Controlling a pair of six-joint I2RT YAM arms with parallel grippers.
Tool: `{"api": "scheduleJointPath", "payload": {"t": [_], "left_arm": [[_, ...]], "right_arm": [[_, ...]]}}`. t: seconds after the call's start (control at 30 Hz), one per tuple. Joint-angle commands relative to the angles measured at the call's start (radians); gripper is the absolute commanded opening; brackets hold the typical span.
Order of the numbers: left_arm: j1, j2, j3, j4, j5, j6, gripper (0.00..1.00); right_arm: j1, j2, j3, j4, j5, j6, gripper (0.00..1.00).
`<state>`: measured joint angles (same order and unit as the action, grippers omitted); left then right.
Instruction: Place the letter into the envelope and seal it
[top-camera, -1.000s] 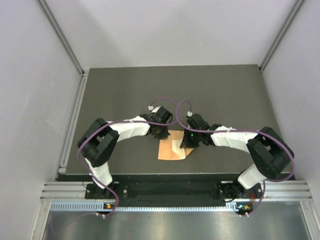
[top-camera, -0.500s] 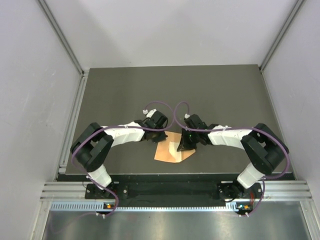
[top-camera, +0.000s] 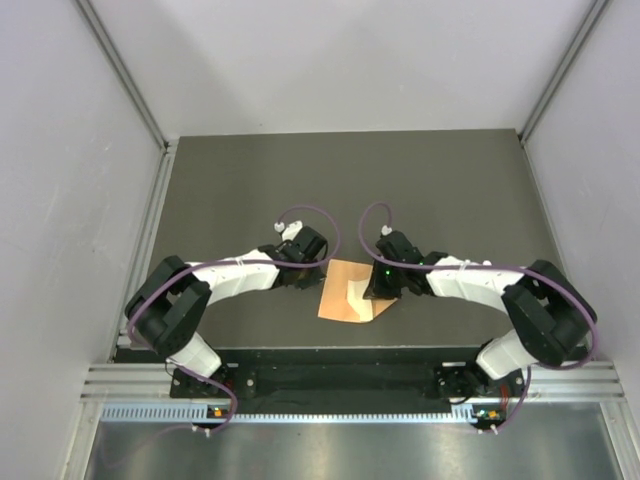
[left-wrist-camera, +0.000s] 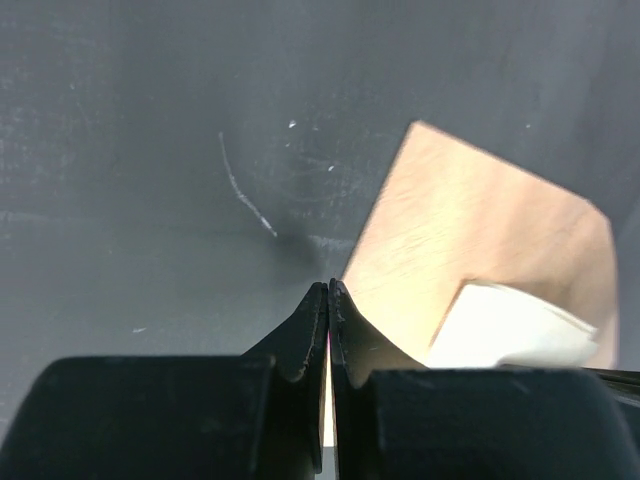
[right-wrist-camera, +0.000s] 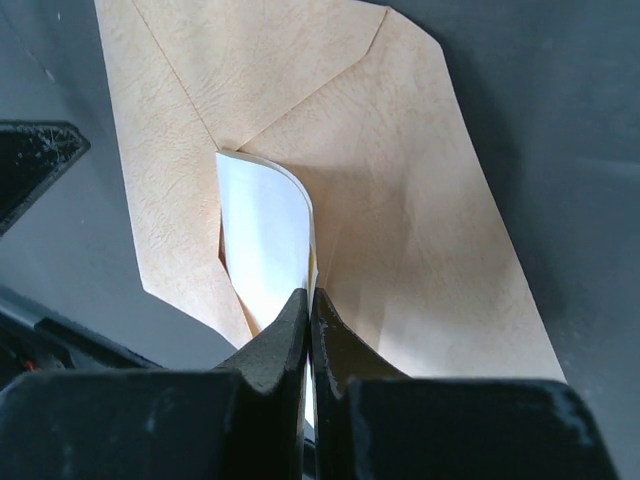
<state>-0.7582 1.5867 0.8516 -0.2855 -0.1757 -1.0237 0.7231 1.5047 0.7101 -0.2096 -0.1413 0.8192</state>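
The orange envelope (top-camera: 338, 306) lies flat on the dark table, flap open. It also shows in the left wrist view (left-wrist-camera: 470, 230) and the right wrist view (right-wrist-camera: 420, 230). The pale letter (top-camera: 357, 293) stands curled, with its lower end inside the envelope's pocket (right-wrist-camera: 265, 240); it also shows in the left wrist view (left-wrist-camera: 510, 330). My right gripper (top-camera: 372, 292) is shut on the letter's near edge (right-wrist-camera: 310, 295). My left gripper (top-camera: 318, 277) is shut, its tips (left-wrist-camera: 328, 288) at the envelope's left edge. I cannot tell if it touches the paper.
The dark table (top-camera: 250, 180) has pale walls on three sides and a metal rail along its left edge (top-camera: 150, 230). The envelope lies near the table's front edge. A black part of the left gripper (right-wrist-camera: 30, 160) shows at the left of the right wrist view.
My left gripper has moved a little to the left, staying by the envelope's far left corner. The envelope has shifted slightly. The right gripper still holds the letter.
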Motion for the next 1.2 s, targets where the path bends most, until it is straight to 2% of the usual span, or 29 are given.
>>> {"api": "scheduleJointPath", "payload": {"t": [0.0, 0.23, 0.43, 0.57, 0.7, 0.93, 1.17], "left_arm": [[0.003, -0.034, -0.028, 0.008, -0.002, -0.015, 0.05], [0.000, -0.057, -0.065, 0.077, 0.154, 0.011, 0.19], [-0.004, -0.022, -0.095, 0.166, 0.278, 0.014, 0.19], [-0.023, 0.021, -0.062, 0.149, 0.272, 0.037, 0.18], [-0.027, 0.059, -0.037, 0.114, 0.265, 0.054, 0.09], [-0.036, 0.096, -0.016, 0.091, 0.266, 0.051, 0.03], [-0.036, 0.119, 0.009, 0.042, 0.243, 0.063, 0.00]], "right_arm": [[0.010, -0.090, -0.015, -0.011, 0.118, 0.070, 0.00], [0.012, -0.121, -0.001, -0.036, 0.180, 0.046, 0.00], [0.012, -0.094, -0.006, -0.008, 0.203, 0.071, 0.00], [0.010, -0.066, 0.006, -0.002, 0.226, 0.075, 0.00], [-0.013, -0.054, -0.024, 0.051, 0.209, 0.179, 0.00], [-0.022, -0.041, -0.096, 0.162, 0.181, 0.380, 0.00], [-0.033, -0.096, -0.146, 0.142, 0.276, 0.449, 0.00]]}}
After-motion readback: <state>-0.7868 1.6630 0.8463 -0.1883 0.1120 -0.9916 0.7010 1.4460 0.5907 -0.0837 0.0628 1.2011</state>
